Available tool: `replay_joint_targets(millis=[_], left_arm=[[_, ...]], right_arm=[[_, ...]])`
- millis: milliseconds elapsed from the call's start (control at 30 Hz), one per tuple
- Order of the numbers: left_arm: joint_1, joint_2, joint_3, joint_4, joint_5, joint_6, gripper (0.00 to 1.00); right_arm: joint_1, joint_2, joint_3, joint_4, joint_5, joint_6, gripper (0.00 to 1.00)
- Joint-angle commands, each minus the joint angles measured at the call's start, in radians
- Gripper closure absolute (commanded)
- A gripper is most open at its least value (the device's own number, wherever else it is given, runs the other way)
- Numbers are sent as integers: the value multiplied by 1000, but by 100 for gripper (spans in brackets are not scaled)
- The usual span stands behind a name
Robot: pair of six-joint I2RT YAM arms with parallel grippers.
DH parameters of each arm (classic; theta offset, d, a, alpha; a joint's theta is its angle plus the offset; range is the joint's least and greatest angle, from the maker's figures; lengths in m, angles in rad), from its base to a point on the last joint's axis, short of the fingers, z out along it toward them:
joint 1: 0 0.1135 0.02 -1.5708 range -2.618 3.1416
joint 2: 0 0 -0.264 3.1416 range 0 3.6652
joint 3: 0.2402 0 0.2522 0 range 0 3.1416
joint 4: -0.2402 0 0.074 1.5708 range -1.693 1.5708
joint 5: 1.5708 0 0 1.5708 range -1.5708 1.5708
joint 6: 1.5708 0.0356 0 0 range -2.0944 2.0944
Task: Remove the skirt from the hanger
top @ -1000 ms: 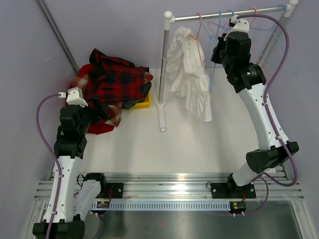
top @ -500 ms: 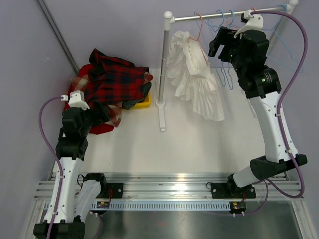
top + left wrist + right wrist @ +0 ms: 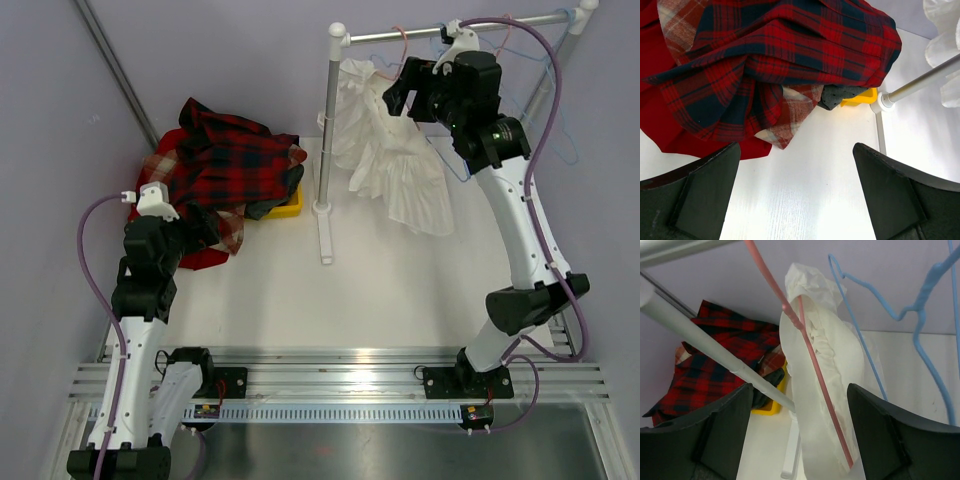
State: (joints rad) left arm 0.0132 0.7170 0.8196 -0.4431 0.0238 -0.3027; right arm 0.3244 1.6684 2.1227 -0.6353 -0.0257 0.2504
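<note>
2 arms checked. Left arm [image 3: 140,290]: folded low, wrist reaching forward; left gripper [image 3: 796,147] jaws spread wide, holding nothing. Right arm [image 3: 520,220]: raised high, reaching forward-left; right gripper [image 3: 799,387] jaws apart, nothing clamped.

Skirt [image 3: 395,165] hanging on its hanger [image 3: 810,355] from the rail [image 3: 450,30] at the back, rack post [image 3: 327,120] just left, spare hangers [image 3: 860,305] right, right gripper [image 3: 408,95] beside the skirt, heap of clothes [image 3: 225,160] far left over a bin [image 3: 290,205], left gripper [image 3: 797,165] before it.

Robot lab: aluminium rail [image 3: 340,372], bare walls [image 3: 200,50]
</note>
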Motion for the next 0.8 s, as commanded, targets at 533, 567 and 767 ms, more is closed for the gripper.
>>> replay_joint_targets(millis=[533,567,767], left_arm=[[-4,-19,7,38,-21,19,1],[-4,-22,9,43,-19,19,1],[-4,-19,47,58,-13,28,1]], right_arm=[[2,-49,-75,172,32,-2,100],[4,-45,-57,168,30,-3,100],[2,-48,104,108,-6,3,100]])
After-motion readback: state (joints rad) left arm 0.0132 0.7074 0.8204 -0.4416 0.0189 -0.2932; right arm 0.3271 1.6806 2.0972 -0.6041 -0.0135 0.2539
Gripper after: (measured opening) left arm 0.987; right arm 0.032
